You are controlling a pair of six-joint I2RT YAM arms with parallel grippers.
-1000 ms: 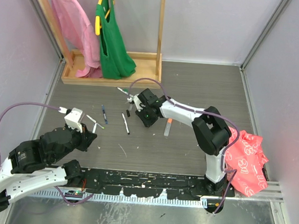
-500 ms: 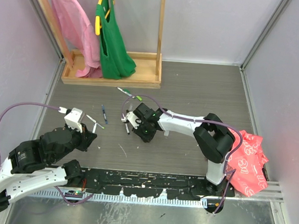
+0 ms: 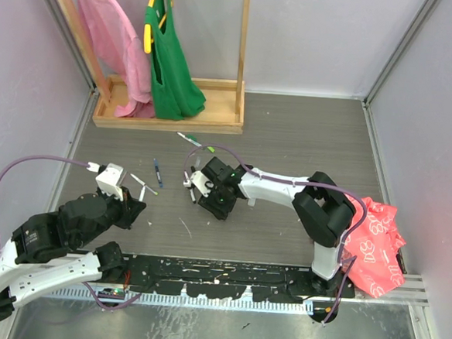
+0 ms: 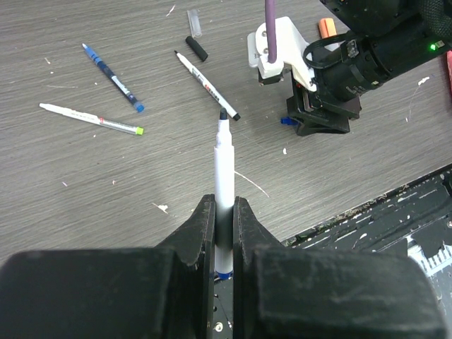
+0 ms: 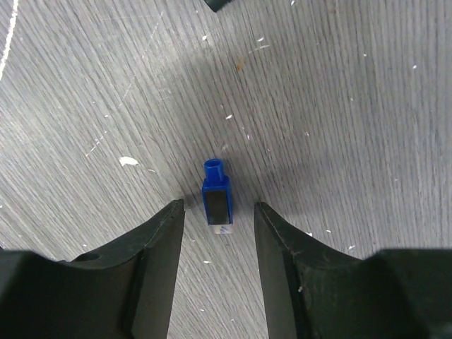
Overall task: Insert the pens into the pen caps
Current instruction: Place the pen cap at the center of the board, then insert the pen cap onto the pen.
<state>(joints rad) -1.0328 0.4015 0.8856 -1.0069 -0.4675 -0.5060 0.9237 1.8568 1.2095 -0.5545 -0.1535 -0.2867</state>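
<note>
My left gripper (image 4: 224, 206) is shut on a white pen (image 4: 224, 166) whose black tip points away from me, held above the table. In the right wrist view, a small blue pen cap (image 5: 216, 200) lies on the table between the spread fingers of my right gripper (image 5: 219, 212), which is open and not touching it. From above, the right gripper (image 3: 208, 199) hangs low over the table's middle. Loose on the table lie a blue pen (image 4: 113, 68), a light-green-ended pen (image 4: 92, 118), a black-tipped pen (image 4: 207, 85) and a black cap (image 4: 197, 49). A green pen (image 3: 189, 140) lies farther back.
A wooden rack (image 3: 167, 123) with a pink and a green garment stands at the back left. A red bag (image 3: 372, 242) lies at the right by the right arm's base. A black rail (image 3: 218, 278) runs along the near edge. White scraps dot the table.
The right gripper has come nearer, low over the blue cap, and its jaws have parted. The left arm and its pen have not moved.
</note>
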